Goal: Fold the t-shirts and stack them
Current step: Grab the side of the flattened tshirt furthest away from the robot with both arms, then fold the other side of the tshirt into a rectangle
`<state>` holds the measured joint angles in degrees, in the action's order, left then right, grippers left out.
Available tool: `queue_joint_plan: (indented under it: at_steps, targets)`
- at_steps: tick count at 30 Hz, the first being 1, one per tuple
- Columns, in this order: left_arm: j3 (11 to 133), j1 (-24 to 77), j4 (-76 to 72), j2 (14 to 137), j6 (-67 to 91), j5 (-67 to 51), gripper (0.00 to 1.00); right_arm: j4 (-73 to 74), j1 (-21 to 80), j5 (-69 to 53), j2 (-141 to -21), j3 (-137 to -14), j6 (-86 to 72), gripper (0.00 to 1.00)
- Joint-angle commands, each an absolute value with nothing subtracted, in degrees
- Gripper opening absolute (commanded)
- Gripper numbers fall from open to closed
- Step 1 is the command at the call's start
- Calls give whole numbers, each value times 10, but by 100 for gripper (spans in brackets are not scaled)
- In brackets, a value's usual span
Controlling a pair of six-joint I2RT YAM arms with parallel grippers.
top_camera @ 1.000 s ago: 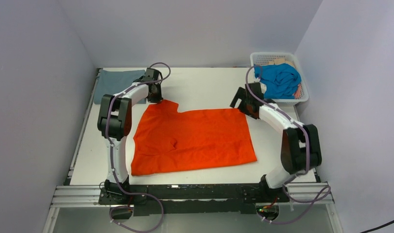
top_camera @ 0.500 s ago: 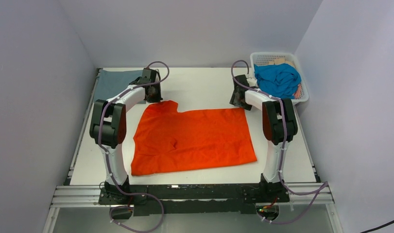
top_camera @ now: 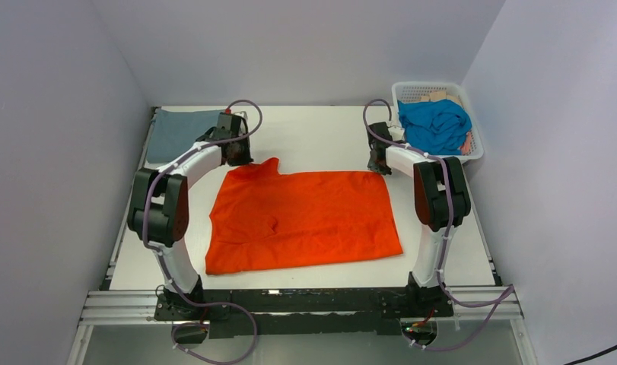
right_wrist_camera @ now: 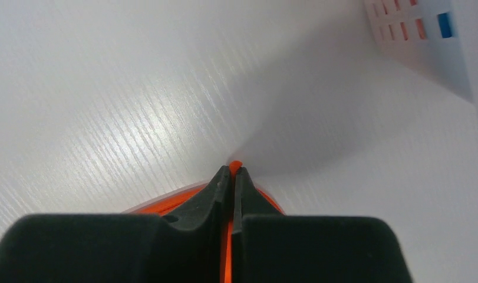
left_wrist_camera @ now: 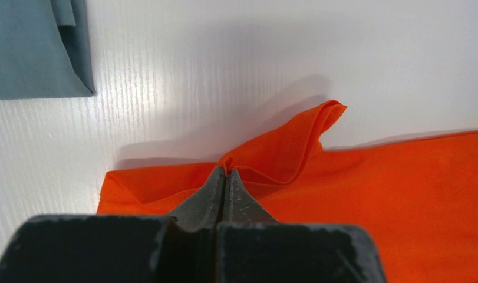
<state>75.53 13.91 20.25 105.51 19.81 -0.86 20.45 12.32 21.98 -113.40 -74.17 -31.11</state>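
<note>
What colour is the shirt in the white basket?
The shirt in the basket is bright turquoise-blue, clearest in the top view.

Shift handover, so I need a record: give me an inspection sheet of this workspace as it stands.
Surface: white table.
Job's things: orange t-shirt spread mid-table; grey-blue t-shirt folded, far left corner; turquoise t-shirt bunched in basket.
Clutter: basket, white lattice, far right corner.
Tools: left tool and right tool each shut on the orange t-shirt's far edge.
Cables: purple cables along both arms.
Surroundings: pale walls on three sides.
</note>
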Motion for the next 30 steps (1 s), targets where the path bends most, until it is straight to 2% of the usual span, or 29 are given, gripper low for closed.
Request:
queue_joint_plan:
  at_steps: [1,11,22,30]
  targets:
    - [734,145,176,1007,209,-31,0,193,125,219,-1104,-742,-284,1]
    - [635,167,159,895,232,-37,0,160,152,191,-993,-664,-257,0]
    - [512,232,225,714,295,41,0,171,167,246,-852,-548,-259,0]
    - [449,248,305,578,325,70,0,180,164,271,-819,-527,-251,0]
